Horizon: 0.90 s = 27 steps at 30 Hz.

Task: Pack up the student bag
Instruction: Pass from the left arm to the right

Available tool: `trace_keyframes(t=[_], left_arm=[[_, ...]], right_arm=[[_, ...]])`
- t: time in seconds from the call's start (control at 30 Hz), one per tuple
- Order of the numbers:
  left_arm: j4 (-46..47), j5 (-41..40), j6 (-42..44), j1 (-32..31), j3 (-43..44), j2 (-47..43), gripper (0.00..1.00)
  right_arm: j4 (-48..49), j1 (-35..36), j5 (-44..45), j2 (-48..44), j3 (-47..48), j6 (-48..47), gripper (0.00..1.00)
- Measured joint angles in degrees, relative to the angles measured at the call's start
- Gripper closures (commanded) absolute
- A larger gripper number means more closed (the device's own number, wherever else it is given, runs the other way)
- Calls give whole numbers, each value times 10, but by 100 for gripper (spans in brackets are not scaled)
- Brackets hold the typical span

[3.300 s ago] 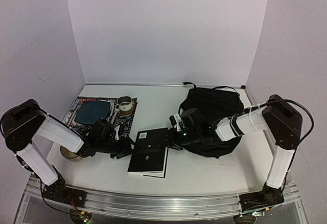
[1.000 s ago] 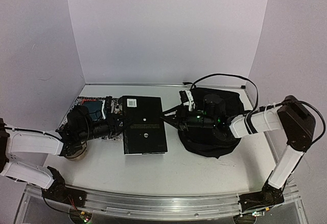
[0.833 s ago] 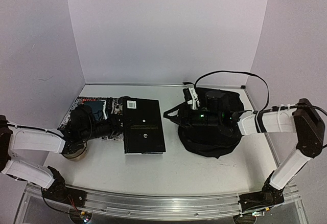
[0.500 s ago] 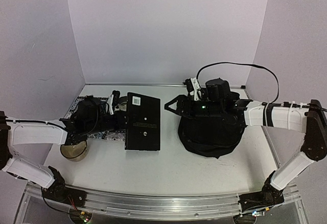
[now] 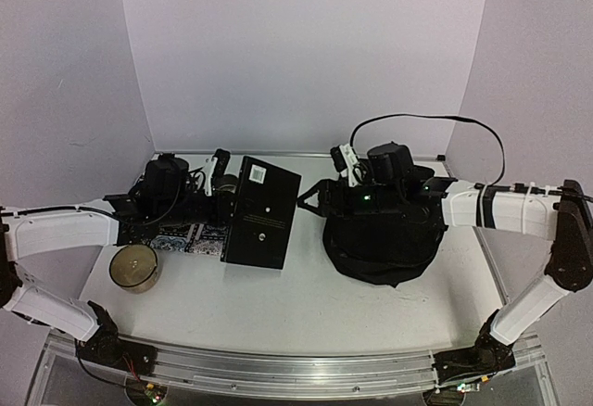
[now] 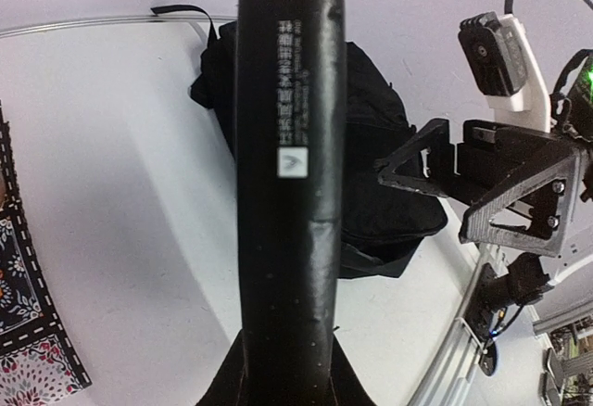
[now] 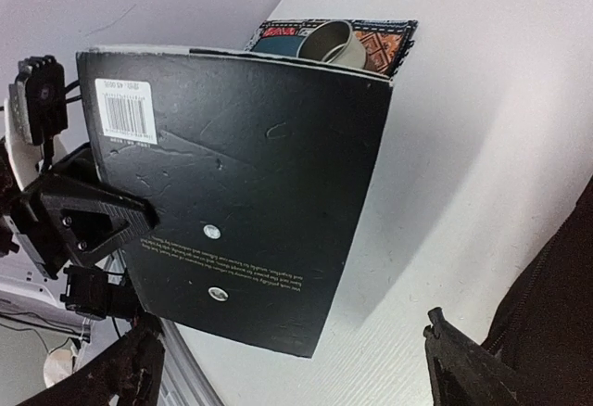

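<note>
Top external view is showing you the large soft black fabric backpack (image 5: 380, 244) lying at the right centre of the frame on the white worktop (image 5: 306, 318). Your left pincer (image 5: 222, 209) is pinching the left edge of a flat black hardcover notebook (image 5: 262, 225), holding it raised and tilted at centre left, over the edge of a patterned fabric mat (image 5: 181, 239). Your right pincer (image 5: 306, 199) is hanging spread wide, gripping nothing, just beside the notebook's right edge and over the backpack's left side. A round amber bowl (image 5: 134, 267) is sitting at lower left, near the mat. In the right wrist view, a grey mug (image 7: 334, 43) is peeking past the notebook's top edge.
</note>
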Motion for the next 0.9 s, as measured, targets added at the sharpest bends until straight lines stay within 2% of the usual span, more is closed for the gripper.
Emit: trace_keyframes(t=[0.37, 0.63, 0.9], left_arm=[[-4, 199, -28, 60, 34, 8, 100], [-5, 340, -24, 67, 51, 28, 100], [-122, 399, 70, 74, 115, 52, 100]], right_arm=[[74, -47, -121, 19, -13, -2, 2], [117, -62, -219, 39, -13, -10, 2], [100, -75, -333, 43, 7, -57, 2]])
